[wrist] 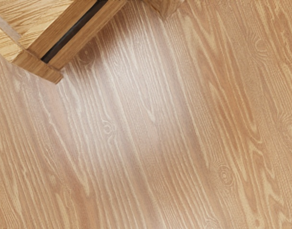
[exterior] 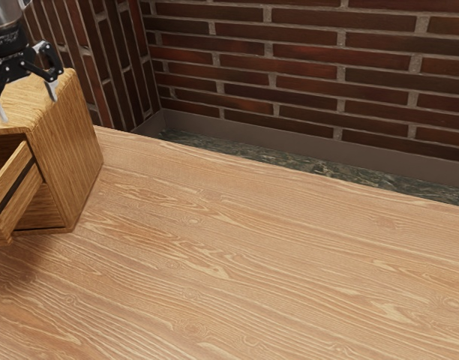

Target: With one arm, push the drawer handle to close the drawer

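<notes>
My gripper is at the exterior view's upper left, over the top of the wooden cabinet, with its two fingers spread apart and nothing between them. The drawer sticks out of the cabinet, its side wall marked by a black strip. Seen from the hand, the pulled-out drawer lies at the upper left with its black-striped side and one end corner over the table. I cannot tell whether a fingertip touches the cabinet top.
The wood-grain table stretches from the cabinet to the exterior view's right, and also lies below the hand as the table surface. A brick wall and a dark green stone strip run behind the table.
</notes>
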